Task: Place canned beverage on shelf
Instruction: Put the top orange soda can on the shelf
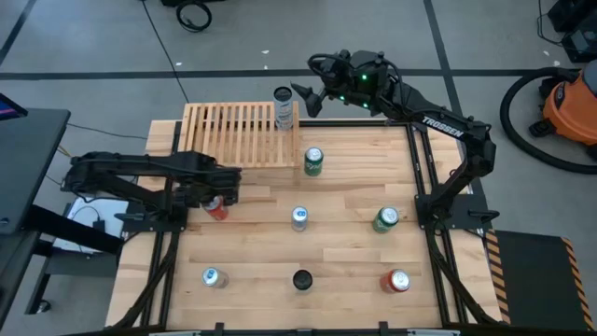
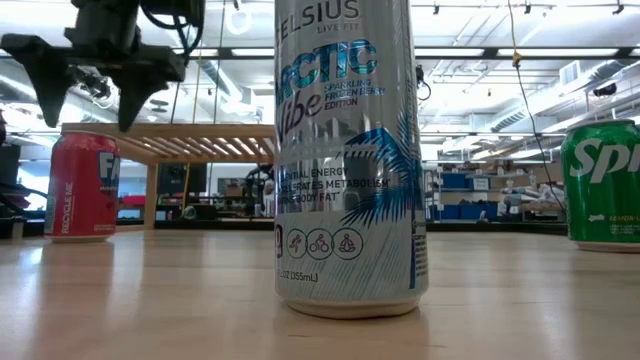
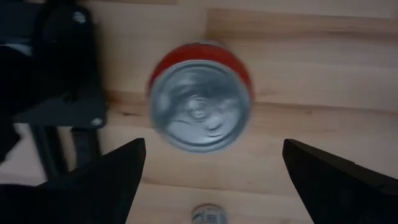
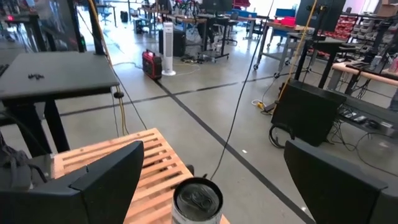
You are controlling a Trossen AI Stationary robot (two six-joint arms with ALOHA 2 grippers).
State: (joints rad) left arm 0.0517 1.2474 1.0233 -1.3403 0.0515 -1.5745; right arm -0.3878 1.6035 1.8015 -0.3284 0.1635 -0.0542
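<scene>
In the high view the left claw [image 1: 216, 193] hangs at the left middle of the frame, directly over a red can [image 1: 216, 209] that stands upright on the tabletop [image 1: 345, 201], so for this arm the can lies straight below. The left wrist view confirms it: the can's silver lid faces the camera, and its long axis runs along the line of approach, between the two dark fingers [image 3: 112, 174], which stand spread wider than the can and touch nothing. In the low view the same claw shows at the upper left, directly above the red can, clear of its top. The shelf [image 1: 241, 133] lies in the upper middle of the high view, above and to the right of this can, and it already carries one silver can [image 1: 284, 107] standing at its right end. The right claw [image 1: 303, 99] hovers just beside that silver can, at the top centre of the frame; its fingers are wide apart and hold nothing. The left arm is much the nearer to the red can. By my judgement, the next move calls for a straight descent around it before closing.
</scene>
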